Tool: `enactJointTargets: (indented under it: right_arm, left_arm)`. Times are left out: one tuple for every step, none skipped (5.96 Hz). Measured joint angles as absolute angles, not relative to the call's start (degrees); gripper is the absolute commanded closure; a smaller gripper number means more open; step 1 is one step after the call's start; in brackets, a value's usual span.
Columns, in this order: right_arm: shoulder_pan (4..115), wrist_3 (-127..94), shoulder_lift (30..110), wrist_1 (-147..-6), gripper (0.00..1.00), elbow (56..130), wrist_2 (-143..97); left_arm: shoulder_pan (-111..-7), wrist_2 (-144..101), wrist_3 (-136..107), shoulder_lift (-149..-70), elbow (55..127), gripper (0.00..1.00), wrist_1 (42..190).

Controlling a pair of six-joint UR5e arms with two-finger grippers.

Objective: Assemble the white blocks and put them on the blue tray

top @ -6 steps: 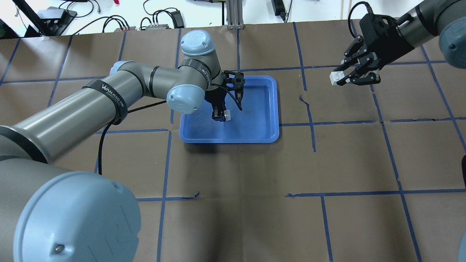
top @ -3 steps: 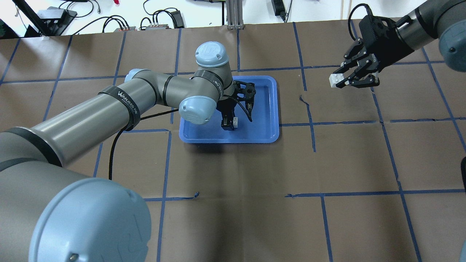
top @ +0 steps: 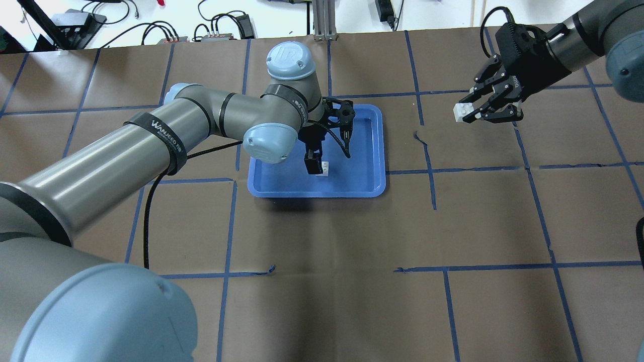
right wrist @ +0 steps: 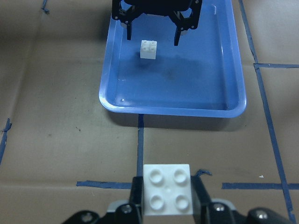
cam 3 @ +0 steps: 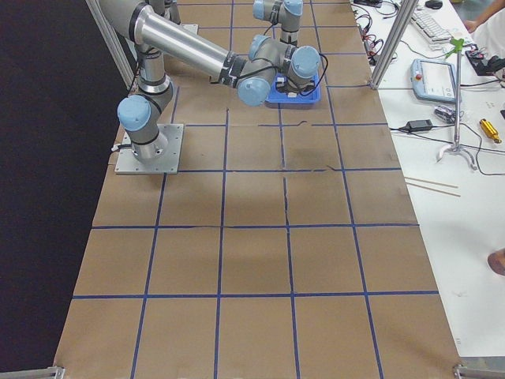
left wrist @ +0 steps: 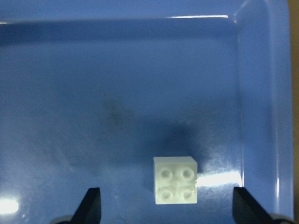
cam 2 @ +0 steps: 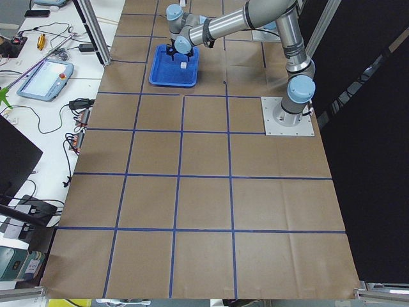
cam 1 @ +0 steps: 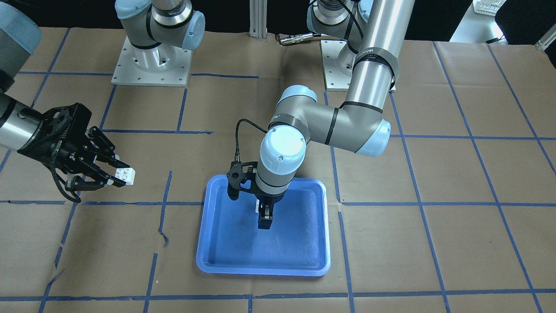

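One white block [left wrist: 175,179] sits studs-up on the floor of the blue tray [top: 322,193], about midway between its ends. It also shows in the overhead view [top: 325,168] and the right wrist view [right wrist: 148,49]. My left gripper [top: 329,157] hangs over it, open, its fingertips [left wrist: 91,205] wide apart on either side and not touching it. My right gripper [top: 473,111] is shut on the other white block [top: 459,111], held in the air well to the right of the tray. That block is close up in the right wrist view [right wrist: 167,189].
The table is brown paper with a grid of blue tape [top: 430,171]. The tray [cam 1: 260,271] holds only the one block. The left arm's elbow [top: 269,143] overhangs the tray's left end. Cables and gear [top: 216,35] lie beyond the far edge.
The left gripper and its block shifted right and toward the tray's near rim. Since then the block has stayed put and the gripper has drawn back slightly. The right gripper has barely moved.
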State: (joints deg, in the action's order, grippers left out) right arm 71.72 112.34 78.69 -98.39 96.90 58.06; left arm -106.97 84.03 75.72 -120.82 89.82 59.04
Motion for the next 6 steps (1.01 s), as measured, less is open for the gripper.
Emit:
enactJointTargets:
  right_arm:
    - [71.7,112.3,79.1,-98.8,0.71,98.0,57.5]
    - [71.8,111.8,79.7,-99.0,0.71,99.1,57.0]
    - [72.2,110.6,80.2,-99.9,0.71,100.3,56.3]
    - [73.3,108.8,80.4,-102.4,0.71,101.8,55.6]
    - [75.3,105.9,80.3,-107.3,0.71,104.1,55.3]
    - [77.8,101.2,80.1,-114.5,0.71,106.9,55.3]
  left_arm:
    - [-105.4,83.8,75.0,-117.3,89.2,0.02,63.3]
    - [-103.0,83.6,74.1,-112.5,87.4,0.02,71.0]
    - [-101.1,83.4,73.4,-108.1,84.9,0.02,79.6]
    - [-100.4,83.3,72.2,-104.3,83.5,0.02,85.4]
    - [-100.0,83.6,68.4,-101.7,83.1,0.02,87.3]
    - [-99.2,86.0,61.0,-100.4,83.3,0.01,86.3]
